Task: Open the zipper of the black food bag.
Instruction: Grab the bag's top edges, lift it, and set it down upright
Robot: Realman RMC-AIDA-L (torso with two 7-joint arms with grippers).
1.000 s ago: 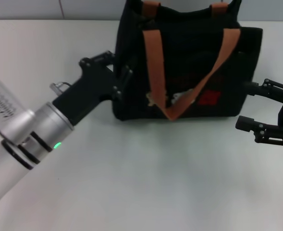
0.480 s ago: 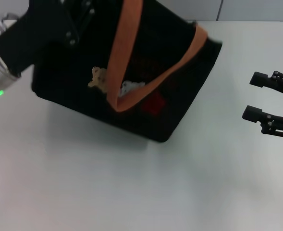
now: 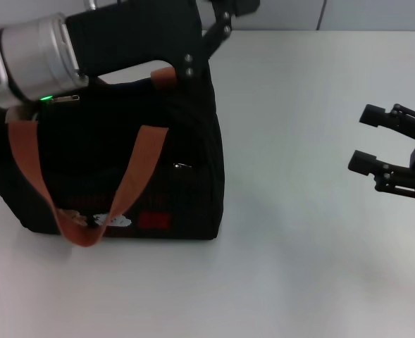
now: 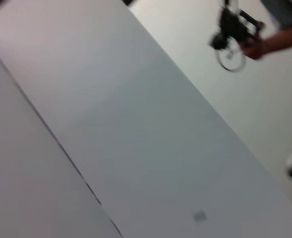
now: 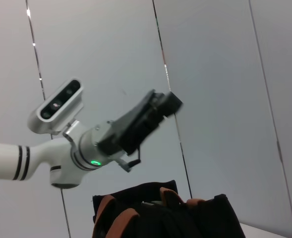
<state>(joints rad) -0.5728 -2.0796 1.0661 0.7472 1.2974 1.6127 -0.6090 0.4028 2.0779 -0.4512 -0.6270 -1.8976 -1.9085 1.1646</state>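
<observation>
While black food bag (image 3: 108,169) sits on table, L gripper (image 3: 232,10) above it, grip unclear; R gripper (image 3: 378,144) wide

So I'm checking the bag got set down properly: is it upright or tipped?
Upright: the black food bag sits flat on the table, handles draped down its front.

Even, bright overhead light is washing the white matte tabletop (image 3: 285,232), casting only a faint soft shadow beneath the boxy black fabric tote (image 3: 115,176). The left wrist view is smearing into motion blur
</observation>
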